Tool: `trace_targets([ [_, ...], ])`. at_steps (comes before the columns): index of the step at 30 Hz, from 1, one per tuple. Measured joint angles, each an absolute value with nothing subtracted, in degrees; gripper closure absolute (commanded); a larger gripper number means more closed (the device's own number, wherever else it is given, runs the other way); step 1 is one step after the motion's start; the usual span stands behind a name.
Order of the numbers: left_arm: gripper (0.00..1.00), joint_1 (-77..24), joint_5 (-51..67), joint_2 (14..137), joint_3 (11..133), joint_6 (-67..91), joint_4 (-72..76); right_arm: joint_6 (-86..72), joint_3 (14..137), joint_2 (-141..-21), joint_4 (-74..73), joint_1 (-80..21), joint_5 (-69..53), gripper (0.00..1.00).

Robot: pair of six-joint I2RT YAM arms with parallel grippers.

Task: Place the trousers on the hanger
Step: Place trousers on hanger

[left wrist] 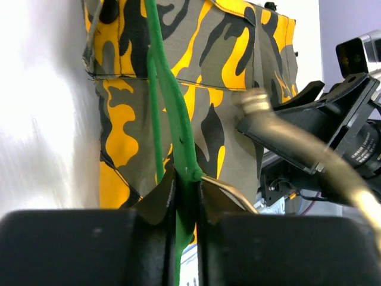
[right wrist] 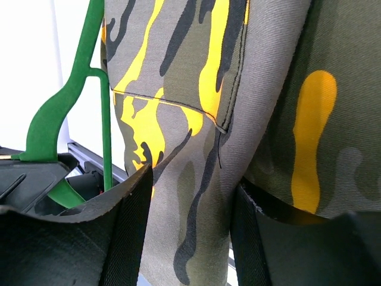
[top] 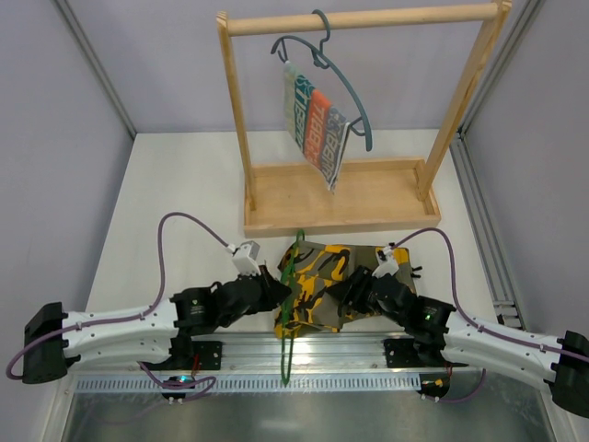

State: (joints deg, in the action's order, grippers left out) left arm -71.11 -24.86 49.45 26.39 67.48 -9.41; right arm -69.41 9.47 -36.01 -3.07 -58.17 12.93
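Pinching hanger (left wrist: 177, 134) in left end effector (left wrist: 186, 193), closing right end effector (right wrist: 191, 190) on trousers fold.

Trousers (top: 333, 279) and wooden rack (top: 368, 198) on table (top: 175, 184)

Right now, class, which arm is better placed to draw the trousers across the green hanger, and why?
Right arm. The right jaws are closing on a fold of the trousers, so it can probably draw the cloth across. The left jaws are pinched shut on the hanger, better used to steady it.
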Motion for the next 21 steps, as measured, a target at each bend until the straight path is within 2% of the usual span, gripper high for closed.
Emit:
trace_targets([
  [1, 1.00, -71.2, -25.3, 49.6, 26.6, 67.4, -9.6, -69.4, 9.5, -36.0, -3.1, -58.2, 13.0, 0.51],
  [3, 1.00, -71.2, -26.2, 50.0, 27.3, 67.5, -10.7, -69.4, 9.5, -36.0, -3.1, -58.2, 13.0, 0.69],
  [7, 1.00, -71.2, -28.8, 51.1, 30.1, 68.9, -15.7, -68.2, 10.6, -37.5, -4.1, -58.2, 13.2, 0.96],
  [13, 1.00, -71.2, -31.8, 51.3, 32.9, 72.2, -22.5, -65.0, 18.8, -38.5, -16.0, -58.4, 15.8, 0.96],
  [21, 1.00, -71.2, -31.6, 53.1, 32.1, 77.9, -23.4, -63.4, 27.9, -28.2, -40.4, -58.7, 26.1, 0.96],
])
